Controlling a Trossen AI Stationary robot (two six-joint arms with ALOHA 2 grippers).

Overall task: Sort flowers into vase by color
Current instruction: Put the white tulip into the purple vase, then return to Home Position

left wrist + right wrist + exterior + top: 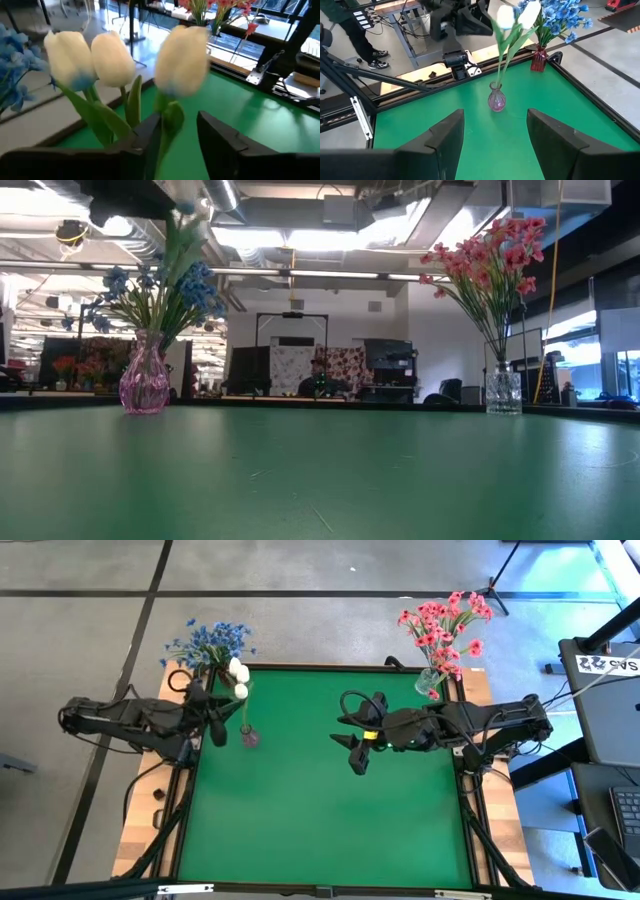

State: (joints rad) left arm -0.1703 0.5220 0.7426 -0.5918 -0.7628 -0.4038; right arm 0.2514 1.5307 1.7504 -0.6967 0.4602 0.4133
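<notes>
A small pinkish glass vase (250,737) (496,100) stands on the green table (320,820) at its left. In the vase lean white-bud flowers (517,14) on green stems. In the left wrist view, three white buds (112,57) show close up. My left gripper (222,705) (179,120) is open up at the buds, above the vase. The stem of one bud (182,60) runs down between its fingers. My right gripper (352,752) (495,120) hangs open over the table's middle and touches nothing. My left gripper has its fingers on either side of one white flower's stem (167,132), just below the bud. The stem runs close along one finger (147,140), with a clear gap to the other. Whether that finger touches the stem I cannot tell.
Blue flowers (210,640) stand in a dark red vase (538,60) at the table's far left corner. Pink flowers (445,625) stand in a clear vase (503,392) at the far right corner. The near half of the green table is bare.
</notes>
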